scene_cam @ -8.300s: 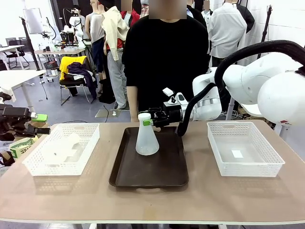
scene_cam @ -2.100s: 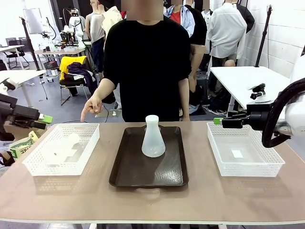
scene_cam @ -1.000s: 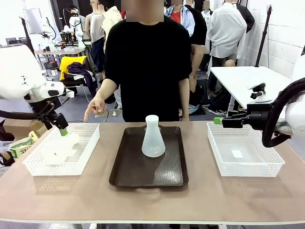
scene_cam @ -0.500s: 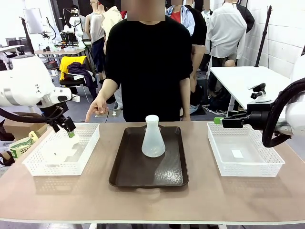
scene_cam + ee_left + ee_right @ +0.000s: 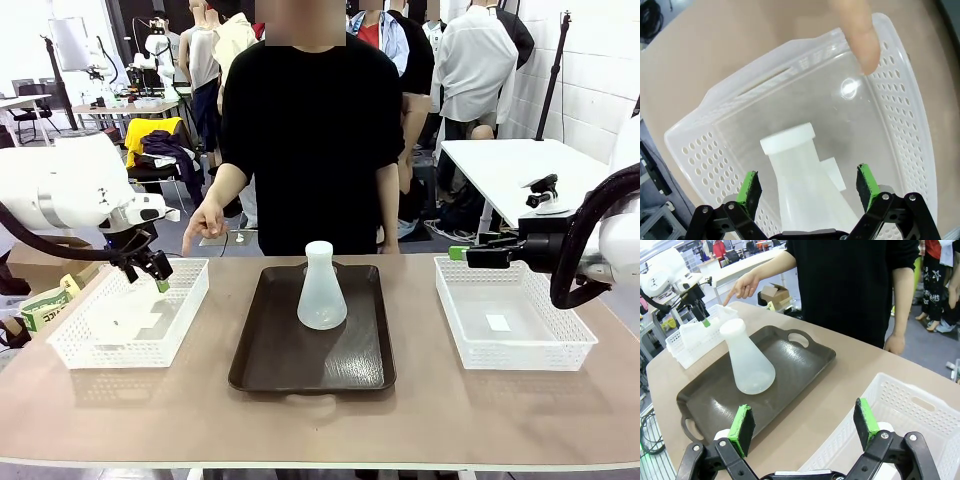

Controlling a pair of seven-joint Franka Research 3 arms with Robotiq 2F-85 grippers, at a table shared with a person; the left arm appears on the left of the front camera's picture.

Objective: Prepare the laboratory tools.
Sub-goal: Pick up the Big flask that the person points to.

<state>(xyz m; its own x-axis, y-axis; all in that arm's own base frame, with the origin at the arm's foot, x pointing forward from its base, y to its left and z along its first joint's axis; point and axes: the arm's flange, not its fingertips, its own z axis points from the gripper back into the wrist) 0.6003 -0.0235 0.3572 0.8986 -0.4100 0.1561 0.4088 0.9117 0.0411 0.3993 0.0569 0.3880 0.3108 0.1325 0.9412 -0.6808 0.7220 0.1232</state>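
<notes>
Mid-desk, the dark tray (image 5: 300,372) carries 1 upright flask (image 5: 322,292). Toward the desk's left edge, the lying flask (image 5: 802,192) rests on its side in the left basket (image 5: 118,360). The left gripper (image 5: 810,186) hovers above it, jaws released and empty. It looks light, stiff and slick, so pinch the narrow neck under the lip. The right gripper (image 5: 462,255) hangs over the right basket (image 5: 520,361), jaws spread wide. At the far edge, the person's hand (image 5: 205,222) points.

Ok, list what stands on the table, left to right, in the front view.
White mesh basket holding a lying flask → dark brown tray bearing an upright flask → second white mesh basket.
</notes>
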